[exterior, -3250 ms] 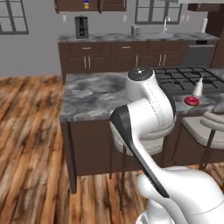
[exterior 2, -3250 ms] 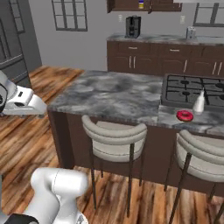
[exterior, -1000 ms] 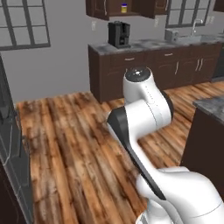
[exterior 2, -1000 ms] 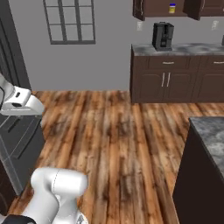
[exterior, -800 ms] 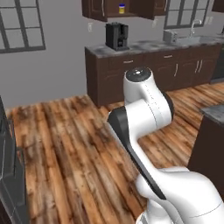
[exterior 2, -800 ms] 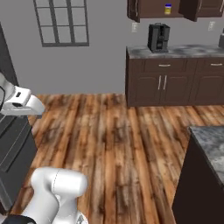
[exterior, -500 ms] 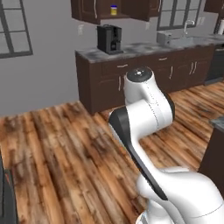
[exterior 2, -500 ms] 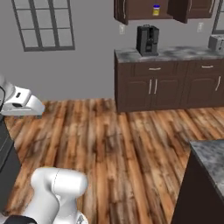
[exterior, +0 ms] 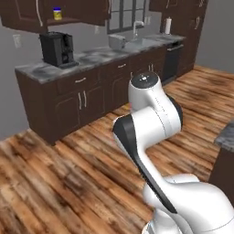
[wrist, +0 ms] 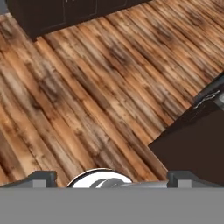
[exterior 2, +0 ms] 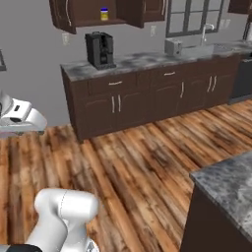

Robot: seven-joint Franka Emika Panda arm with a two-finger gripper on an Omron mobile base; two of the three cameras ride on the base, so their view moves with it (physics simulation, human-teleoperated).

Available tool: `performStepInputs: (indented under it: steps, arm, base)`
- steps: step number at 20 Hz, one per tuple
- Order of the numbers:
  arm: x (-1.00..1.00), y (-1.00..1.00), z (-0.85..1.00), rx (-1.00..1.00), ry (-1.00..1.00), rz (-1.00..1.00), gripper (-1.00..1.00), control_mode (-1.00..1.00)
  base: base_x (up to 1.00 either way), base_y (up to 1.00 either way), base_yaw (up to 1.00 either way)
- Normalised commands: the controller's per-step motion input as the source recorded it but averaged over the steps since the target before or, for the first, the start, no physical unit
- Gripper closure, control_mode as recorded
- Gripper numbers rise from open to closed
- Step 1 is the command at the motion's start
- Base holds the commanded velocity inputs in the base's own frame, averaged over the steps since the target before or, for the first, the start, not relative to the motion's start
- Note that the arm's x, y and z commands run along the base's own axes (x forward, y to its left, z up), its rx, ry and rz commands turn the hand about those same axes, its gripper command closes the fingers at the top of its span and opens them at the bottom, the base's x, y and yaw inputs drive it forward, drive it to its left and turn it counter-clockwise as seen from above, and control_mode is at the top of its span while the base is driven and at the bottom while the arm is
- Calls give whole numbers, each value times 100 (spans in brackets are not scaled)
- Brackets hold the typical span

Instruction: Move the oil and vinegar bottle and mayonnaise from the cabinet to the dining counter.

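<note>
The mayonnaise (exterior: 57, 13) (exterior 2: 104, 14), a yellowish jar with a blue lid, stands on the inner shelf of the open dark brown cabinet (exterior: 23, 16) (exterior 2: 142, 10), high on the far wall. The oil and vinegar bottle is out of view. A corner of the grey-marbled dining counter (exterior 2: 226, 184) (exterior: 227, 136) lies close at the right; its dark base (wrist: 197, 140) appears in the hand view. My gripper (wrist: 112, 178) is open and holds nothing, its fingertips (wrist: 41, 177) far apart, pointing down at the wooden floor, far from the cabinet.
A black coffee machine (exterior: 57, 49) (exterior 2: 100, 49) sits on the wall counter (exterior: 91, 57) (exterior 2: 147, 60) under the cabinet. A sink with a tap (exterior: 135, 41) (exterior 2: 197, 47) lies further right. Wide wooden floor (exterior 2: 133, 162) separates me from the base cabinets.
The whole picture has shifted: the base has driven and turned, so the cabinet, coffee machine and wall counter appear nearer and further left. The gripper stays open.
</note>
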Motion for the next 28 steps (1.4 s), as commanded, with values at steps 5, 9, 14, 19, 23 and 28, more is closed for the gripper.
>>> performStepInputs:
  steps: [5, 9, 14, 19, 23, 28]
  arm:
    - [0, 0, 0, 0, 0, 0, -100, 100]
    - [0, 0, 0, 0, 0, 0, -100, 100]
    - [0, 0, 0, 0, 0, 0, -100, 100]
    - [0, 0, 0, 0, 0, 0, -100, 100]
    - [0, 0, 0, 0, 0, 0, -100, 100]
    - [0, 0, 0, 0, 0, 0, -100, 100]
  base:
    - [100, 14, -65]
    - [100, 19, -63]
    - [100, 28, -51]
    - [100, 39, -39]
    - [100, 47, 4]
    - [100, 33, 35]
